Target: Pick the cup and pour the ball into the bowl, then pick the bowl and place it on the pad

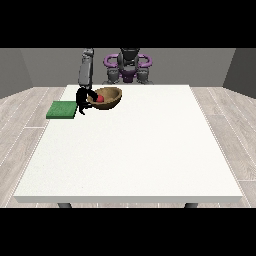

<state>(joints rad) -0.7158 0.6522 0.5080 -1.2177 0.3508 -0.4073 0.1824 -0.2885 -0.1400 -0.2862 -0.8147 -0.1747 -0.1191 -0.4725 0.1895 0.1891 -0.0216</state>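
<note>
Front view: on the large white desk (135, 150), near its far edge at the view's left, a round brown wooden bowl (106, 97) sits tilted, its rim raised on the right side, with a small red ball (100, 99) inside it. The black hand at the view's left (82, 98) is at the bowl's left rim, its fingers (92, 94) curled over that rim and grasping the bowl. A flat green square pad (62, 110) lies just beside this hand, at the desk's left edge.
</note>
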